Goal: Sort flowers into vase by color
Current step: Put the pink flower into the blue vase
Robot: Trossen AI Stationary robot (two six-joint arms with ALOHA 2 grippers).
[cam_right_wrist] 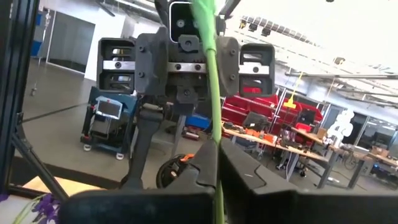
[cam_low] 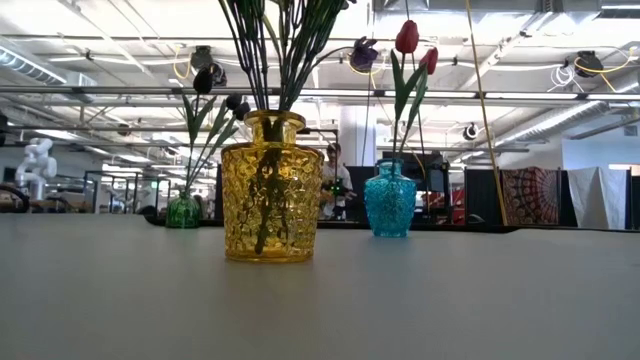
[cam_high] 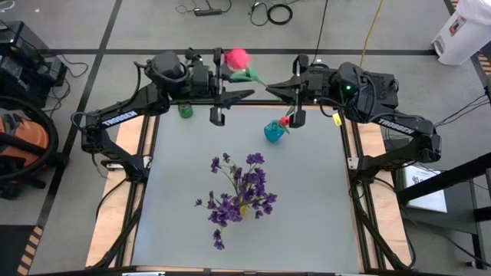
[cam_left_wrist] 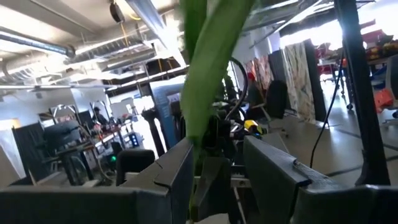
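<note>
- High view: at the table's far edge, between the two arms, an artificial pink-headed flower on a thin green stem, long axis slanting, head towards the far left, stem end towards the right arm.
- Right gripper clamped on the stem end; left gripper just beside it, tip facing tip.
- Below them, a small green glass vase near the left arm and a blue glass vase with small red tulips near the right arm.
- At mid-table, well apart, a yellow vase hidden under bushy purple sprays; bare grey surface all round it, out to the near and side edges.
- Low view: yellow patterned glass vase nearest, stems upright; blue and green vases behind, black-headed blooms above the green one. No gripper visible here.
- Left wrist view: fingers standing apart, a broad green leaf rising out of the gap between them.
- Right wrist view: fingers pressed narrow onto the stem, stem running upright past the left gripper and out at the top.
</note>
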